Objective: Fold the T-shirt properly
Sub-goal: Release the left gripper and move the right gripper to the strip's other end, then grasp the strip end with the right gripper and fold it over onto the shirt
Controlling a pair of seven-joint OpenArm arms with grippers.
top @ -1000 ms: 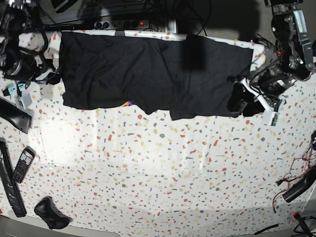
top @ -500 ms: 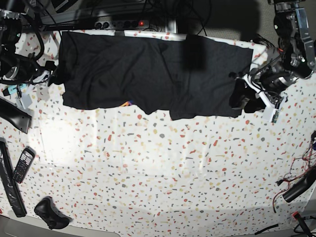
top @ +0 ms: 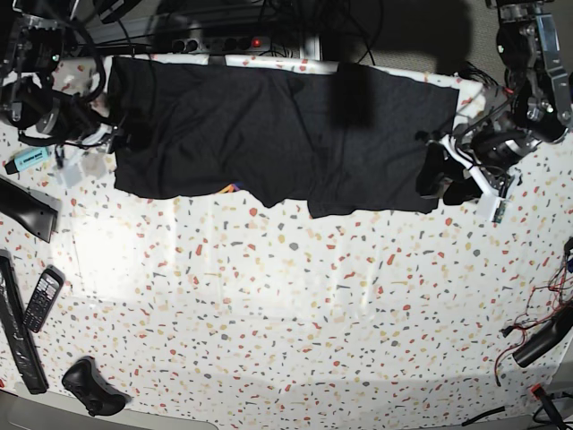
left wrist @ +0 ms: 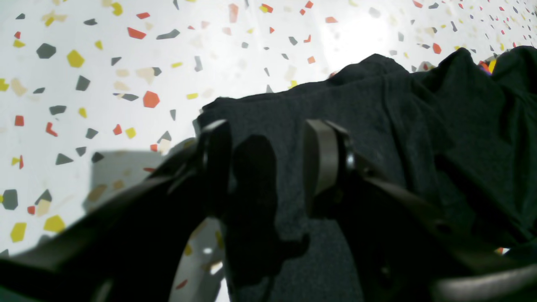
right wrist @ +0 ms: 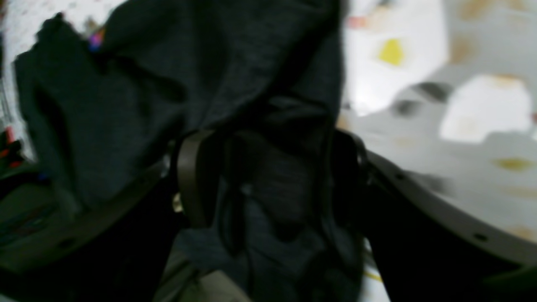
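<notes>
The black T-shirt (top: 269, 134) lies spread flat across the far side of the table, with a sliver of its coloured print (top: 231, 188) showing at the near hem. My left gripper (top: 443, 184) is at the shirt's right near corner. In the left wrist view this gripper (left wrist: 266, 167) stands open over the shirt (left wrist: 419, 126), its fingers (left wrist: 319, 163) well apart. My right gripper (top: 121, 134) is at the shirt's left edge. The blurred right wrist view shows it (right wrist: 268, 180) open, with loose folds of the shirt (right wrist: 105, 105) lying between the wide fingers.
The speckled white table (top: 286, 305) stretches toward the near edge. A phone (top: 42, 300), a black bar (top: 18, 336), a black mouse-like object (top: 89, 385) and a teal marker (top: 29, 159) lie at the left. A power strip (top: 224, 42) is at the back, with cables (top: 537, 336) at the right.
My right gripper has opened and shifted slightly right onto the shirt's left edge. The left arm has held almost still.
</notes>
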